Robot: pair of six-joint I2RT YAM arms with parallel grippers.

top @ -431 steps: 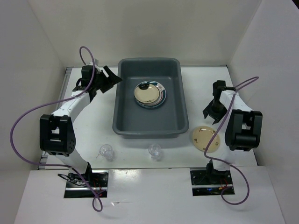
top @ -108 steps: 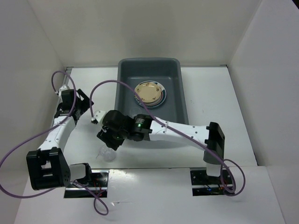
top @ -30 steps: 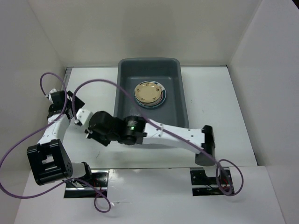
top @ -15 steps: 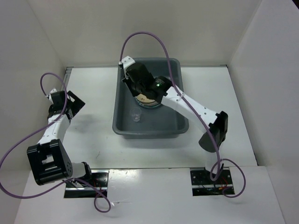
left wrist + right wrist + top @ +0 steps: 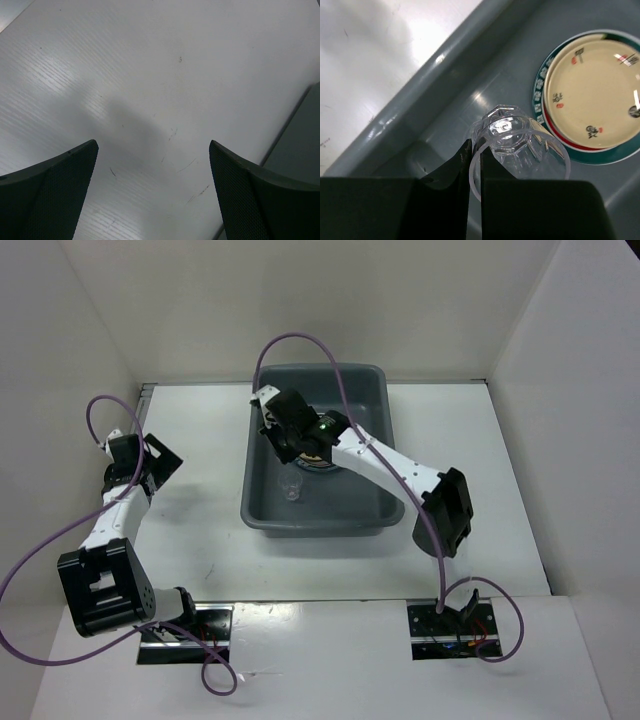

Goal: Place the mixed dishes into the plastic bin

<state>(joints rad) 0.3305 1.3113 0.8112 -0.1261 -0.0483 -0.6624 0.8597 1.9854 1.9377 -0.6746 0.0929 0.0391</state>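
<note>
The dark grey plastic bin (image 5: 380, 502) stands mid-table. Inside it lies a tan-yellow plate (image 5: 325, 452) on a green-rimmed plate, partly under my right arm, and a small clear cup (image 5: 291, 488) stands near the front left corner. My right gripper (image 5: 273, 428) hangs over the bin's left half. In the right wrist view it (image 5: 475, 150) is shut on the rim wall of a second clear cup (image 5: 520, 135), above the bin floor (image 5: 510, 70) beside the plates (image 5: 592, 97). My left gripper (image 5: 155, 462) (image 5: 153, 145) stands open over bare table, holding nothing.
White walls close in the table on three sides. The bin's left rim (image 5: 435, 65) runs just beside the held cup. A purple cable (image 5: 300, 340) arcs above the bin's back. The bin's side (image 5: 300, 145) shows at the right of the left wrist view.
My right arm swung from the table left of the bin to over the bin with the cup, then shifted slightly toward the near left. The left arm moved left and down.
</note>
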